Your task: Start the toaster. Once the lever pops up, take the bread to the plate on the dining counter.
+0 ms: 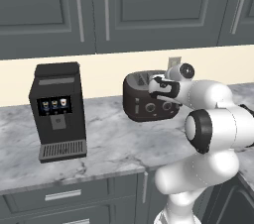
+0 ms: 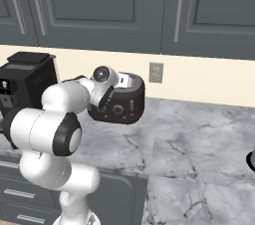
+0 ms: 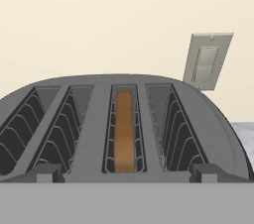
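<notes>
The dark toaster point(image 1: 141, 104) point(image 2: 127, 102) stands on the marble worktop against the wall. From the hand view I look down onto the toaster's top point(image 3: 94, 119) from close above, and a brown bread slice point(image 3: 124, 129) sits low in one inner slot, edge up. My gripper point(image 1: 158, 87) point(image 2: 106, 98) point(image 3: 127, 172) hovers at the toaster's front upper edge, open, its fingertips point(image 3: 48, 171) wide apart with nothing between them. The plate and the dining counter are out of view.
A boxy black coffee machine point(image 1: 57, 111) point(image 2: 25, 82) stands to the toaster's left. A wall outlet point(image 1: 174, 62) point(image 2: 156, 72) point(image 3: 206, 62) is behind the toaster. Grey cabinets point(image 1: 124, 5) hang overhead. Bare marble worktop point(image 2: 199, 134) stretches right, with a dark object point(image 2: 251, 159) at its edge.
</notes>
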Available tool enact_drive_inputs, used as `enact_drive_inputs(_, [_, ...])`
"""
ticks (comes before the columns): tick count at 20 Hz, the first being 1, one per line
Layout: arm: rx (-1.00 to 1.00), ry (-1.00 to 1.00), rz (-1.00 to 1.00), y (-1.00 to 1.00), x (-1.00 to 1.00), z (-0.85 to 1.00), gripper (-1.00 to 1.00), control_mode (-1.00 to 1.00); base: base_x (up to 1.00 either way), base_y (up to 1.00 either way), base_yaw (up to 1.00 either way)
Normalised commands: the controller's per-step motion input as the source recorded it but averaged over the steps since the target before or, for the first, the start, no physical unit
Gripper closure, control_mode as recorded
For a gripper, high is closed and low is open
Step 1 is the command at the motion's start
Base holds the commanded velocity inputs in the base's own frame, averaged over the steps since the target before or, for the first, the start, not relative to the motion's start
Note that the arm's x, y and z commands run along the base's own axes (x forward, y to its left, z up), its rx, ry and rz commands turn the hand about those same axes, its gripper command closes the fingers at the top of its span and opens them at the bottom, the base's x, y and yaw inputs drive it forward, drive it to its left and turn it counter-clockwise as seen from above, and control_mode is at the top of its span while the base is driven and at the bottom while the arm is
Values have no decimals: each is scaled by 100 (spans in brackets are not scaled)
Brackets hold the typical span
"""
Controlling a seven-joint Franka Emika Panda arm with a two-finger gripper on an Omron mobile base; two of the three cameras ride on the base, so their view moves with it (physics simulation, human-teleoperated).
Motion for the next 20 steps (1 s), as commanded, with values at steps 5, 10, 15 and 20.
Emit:
enact_drive_inputs(5, [0,0,0,0,0,0,-100,-100,0,0,0])
enact_drive_inputs(10, [0,0,0,0,0,0,-100,-100,0,0,0])
enact_drive_inputs(15, [0,0,0,0,0,0,-100,-100,0,0,0])
enact_drive_inputs(20, [0,0,0,0,0,0,-100,-100,0,0,0])
